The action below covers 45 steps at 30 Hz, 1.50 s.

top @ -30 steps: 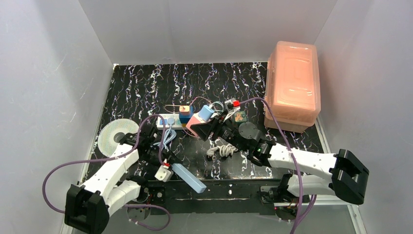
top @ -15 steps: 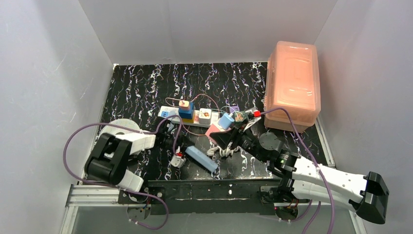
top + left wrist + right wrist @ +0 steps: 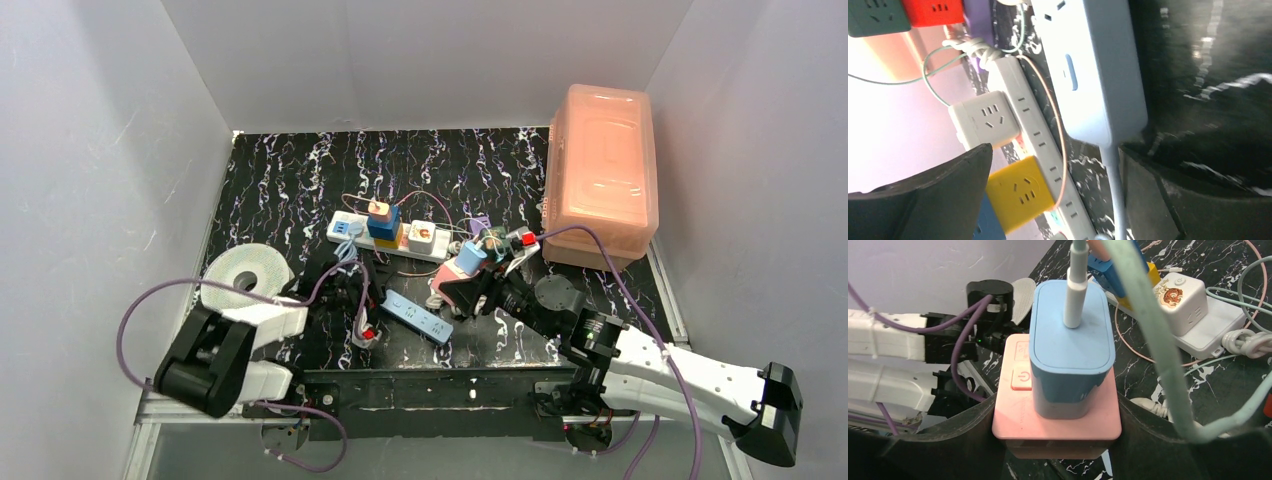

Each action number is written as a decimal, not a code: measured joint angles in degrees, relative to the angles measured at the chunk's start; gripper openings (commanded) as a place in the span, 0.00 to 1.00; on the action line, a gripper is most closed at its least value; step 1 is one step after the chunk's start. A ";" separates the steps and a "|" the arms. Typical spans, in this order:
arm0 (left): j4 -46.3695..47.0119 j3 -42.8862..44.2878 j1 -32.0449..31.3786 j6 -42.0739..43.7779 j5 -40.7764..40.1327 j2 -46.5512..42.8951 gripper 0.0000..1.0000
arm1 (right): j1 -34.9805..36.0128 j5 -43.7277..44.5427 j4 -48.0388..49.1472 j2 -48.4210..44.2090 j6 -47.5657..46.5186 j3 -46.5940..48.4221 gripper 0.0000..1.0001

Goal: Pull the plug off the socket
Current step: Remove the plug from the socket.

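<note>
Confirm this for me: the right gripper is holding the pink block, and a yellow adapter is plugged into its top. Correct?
Not quite. The right gripper does hold the pink block, but the adapter plugged into its top is blue, not yellow. The right wrist view shows this.

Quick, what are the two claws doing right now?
Left gripper: open, gripping nothing.
Right gripper: closed on the pink outlet cube carrying a blue plug.

Overhead view looks down; wrist views (close) share the socket (image 3: 1036, 134).
</note>
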 measured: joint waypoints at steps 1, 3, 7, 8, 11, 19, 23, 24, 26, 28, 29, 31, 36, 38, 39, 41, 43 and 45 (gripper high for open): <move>-3.15 -0.50 0.07 0.09 -0.87 -2.80 0.95 | 0.00 -0.07 -0.28 -0.02 -0.15 0.02 0.01; -10.29 -0.90 0.15 0.07 -2.54 -8.48 0.98 | 0.00 -0.31 -0.72 0.13 -0.63 0.09 0.01; -27.87 -0.81 0.28 -0.11 -3.80 -20.02 0.98 | 0.00 -2.29 -3.56 1.25 -1.68 1.73 0.01; -33.16 -0.44 0.28 -0.17 -3.82 -23.39 0.98 | 0.00 -2.78 -4.28 1.33 -2.01 2.14 0.01; -48.65 3.08 0.28 -0.37 -3.69 -32.70 0.98 | 0.00 -4.11 -7.23 1.09 -3.19 3.67 0.01; -75.08 24.15 0.24 -12.02 -1.92 -41.38 0.98 | 0.02 -9.16 -15.43 0.90 -7.32 8.48 0.01; -80.89 36.76 0.24 -30.64 -0.81 -38.53 0.98 | 0.48 -13.33 -18.14 2.23 -10.25 10.36 0.01; -81.85 40.11 0.24 -36.28 -0.39 -37.22 0.98 | 0.70 -14.53 -18.75 2.82 -11.02 10.78 0.01; -82.93 45.55 0.24 -46.80 0.79 -34.53 0.98 | 1.27 -17.00 -20.28 4.59 -12.61 12.11 0.01; -82.86 49.59 0.24 -57.64 2.25 -31.95 0.98 | 2.40 -19.10 -21.94 7.21 -14.40 14.34 0.01; -82.34 50.64 0.24 -62.88 2.89 -31.08 0.98 | 3.02 -19.82 -22.69 8.28 -15.02 15.43 0.01; -80.41 51.21 0.24 -72.54 4.04 -29.94 0.98 | 5.11 -20.22 -24.50 10.67 -16.87 18.16 0.01; -76.85 51.34 0.24 -93.29 8.07 -26.32 0.98 | 10.47 -20.41 -25.18 13.84 -19.54 22.34 0.01; -74.07 51.19 0.24 -100.69 9.81 -24.68 0.98 | 12.28 -20.00 -25.16 14.32 -19.89 22.75 0.01; -72.52 51.01 0.24 -103.75 10.40 -24.06 0.98 | 13.11 -19.74 -25.11 14.69 -20.00 22.93 0.01; -67.60 49.68 0.24 -112.13 12.59 -22.99 0.98 | 14.34 -19.58 -24.83 15.58 -20.02 23.10 0.01; -63.82 48.48 0.22 -118.22 14.05 -22.56 0.98 | 15.32 -19.56 -24.02 16.68 -19.78 23.10 0.01; -60.85 47.67 -0.17 -122.95 15.32 -22.25 0.98 | 16.09 -19.54 -22.75 17.70 -19.17 23.10 0.01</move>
